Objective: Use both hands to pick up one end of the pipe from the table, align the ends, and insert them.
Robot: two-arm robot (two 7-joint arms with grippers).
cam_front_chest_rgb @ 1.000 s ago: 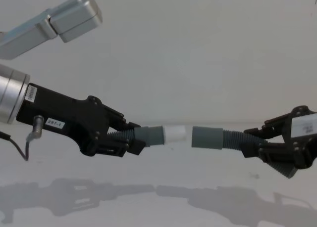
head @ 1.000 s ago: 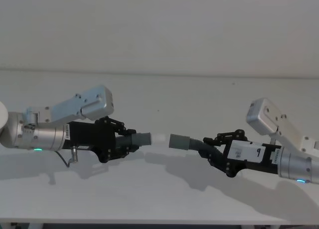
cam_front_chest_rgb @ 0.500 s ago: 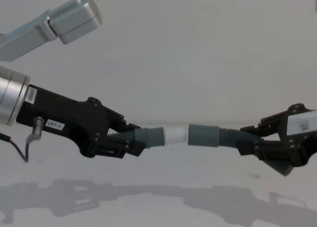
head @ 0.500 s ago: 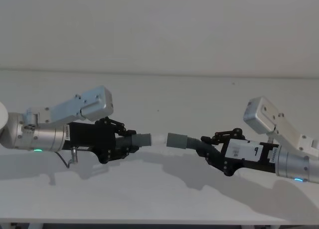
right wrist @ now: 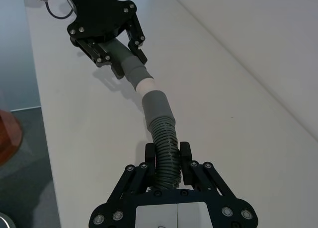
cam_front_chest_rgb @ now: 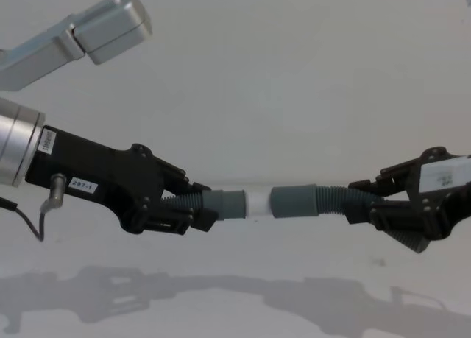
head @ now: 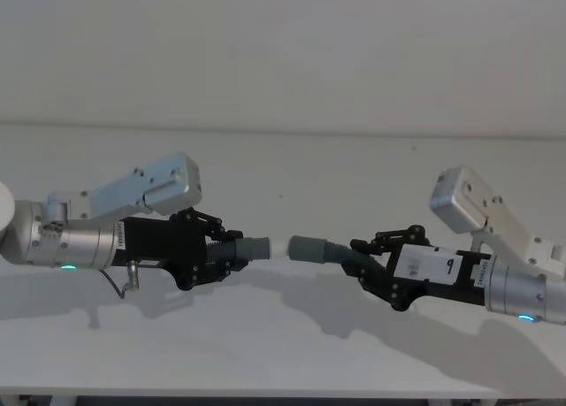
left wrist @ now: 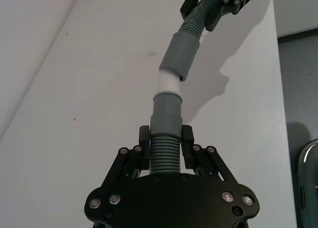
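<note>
Meeting above the table [cam_front_chest_rgb: 243,308]: white tip [cam_front_chest_rgb: 259,204], socket cuff [cam_front_chest_rgb: 294,202].

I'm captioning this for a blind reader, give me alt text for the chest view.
Two black grippers hold hose pieces end to end above a white table: the left gripper holds the white-tipped cuff, which meets the socket cuff held by the right gripper.

Left hose piece [cam_front_chest_rgb: 221,204] and right hose piece [cam_front_chest_rgb: 309,201] held level above worktop, white tip [cam_front_chest_rgb: 259,203] partly inside the socket cuff [cam_front_chest_rgb: 293,202].
</note>
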